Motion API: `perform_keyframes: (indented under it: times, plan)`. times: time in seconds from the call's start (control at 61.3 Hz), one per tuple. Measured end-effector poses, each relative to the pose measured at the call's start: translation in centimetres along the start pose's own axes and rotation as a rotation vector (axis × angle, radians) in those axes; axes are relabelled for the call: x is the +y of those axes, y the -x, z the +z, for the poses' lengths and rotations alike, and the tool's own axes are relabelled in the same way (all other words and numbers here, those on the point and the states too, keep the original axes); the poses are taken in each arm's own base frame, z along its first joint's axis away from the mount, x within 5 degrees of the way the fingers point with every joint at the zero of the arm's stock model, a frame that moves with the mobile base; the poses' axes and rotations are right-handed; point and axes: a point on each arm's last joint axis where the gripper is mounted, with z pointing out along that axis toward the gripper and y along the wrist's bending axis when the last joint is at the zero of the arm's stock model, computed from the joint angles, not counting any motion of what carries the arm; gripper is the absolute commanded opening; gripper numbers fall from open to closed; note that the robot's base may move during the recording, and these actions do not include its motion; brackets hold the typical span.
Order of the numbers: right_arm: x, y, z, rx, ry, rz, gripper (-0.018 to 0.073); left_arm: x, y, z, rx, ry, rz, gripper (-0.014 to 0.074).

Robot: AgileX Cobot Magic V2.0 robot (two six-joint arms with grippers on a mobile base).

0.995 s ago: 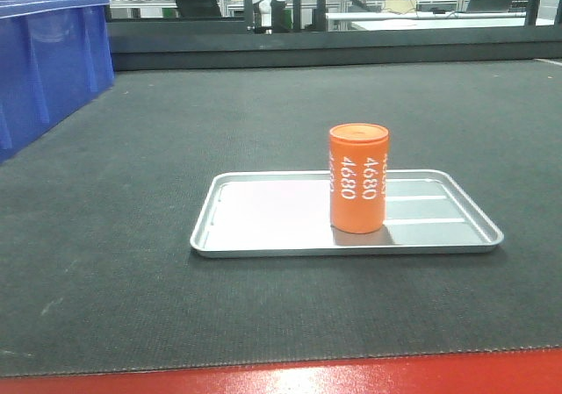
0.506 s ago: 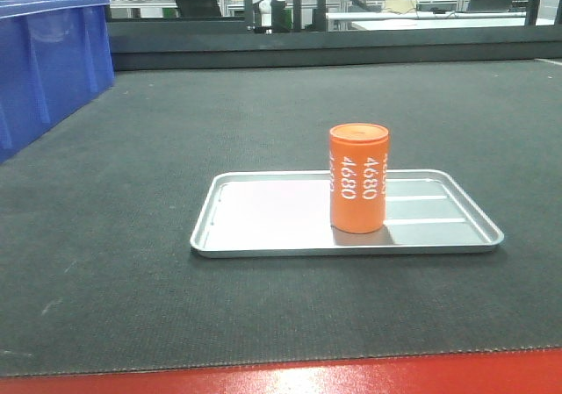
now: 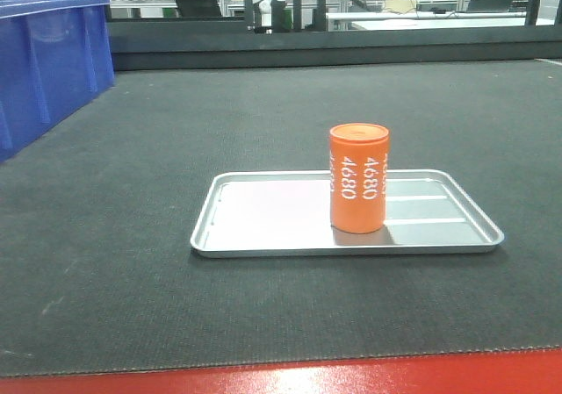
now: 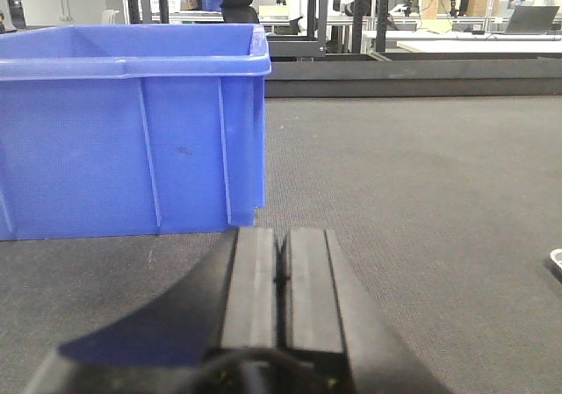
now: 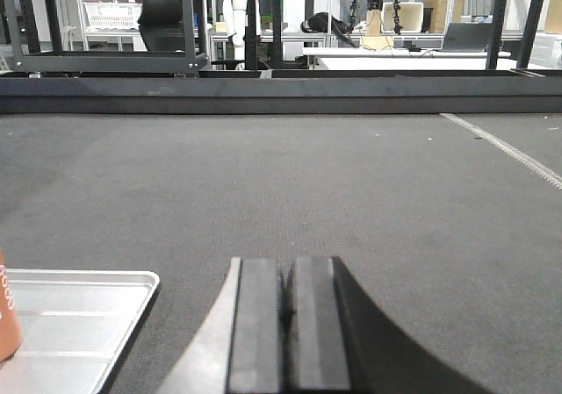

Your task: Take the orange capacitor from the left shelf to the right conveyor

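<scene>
Both jaws clenched empty, left gripper [image 4: 281, 275] & right gripper [image 5: 288, 311] parked low; orange capacitor [image 3: 358, 178] upright in tray [image 3: 263, 214] on conveyor [image 3: 176, 122], delivery apparently done.

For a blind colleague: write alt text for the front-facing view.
An orange capacitor stands upright in a shallow silver tray on the dark conveyor belt. A blue bin sits far left; no gripper shows.
</scene>
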Motion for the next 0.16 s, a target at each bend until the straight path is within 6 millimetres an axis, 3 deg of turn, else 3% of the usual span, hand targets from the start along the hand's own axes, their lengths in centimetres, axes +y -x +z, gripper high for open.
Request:
perform_keyframes:
  times: [0.163]
  plan:
    - [0.00,0.00,0.00,0.000,0.000,-0.002,0.0049,0.00,0.00,0.00,0.000,0.000,0.000,-0.0105]
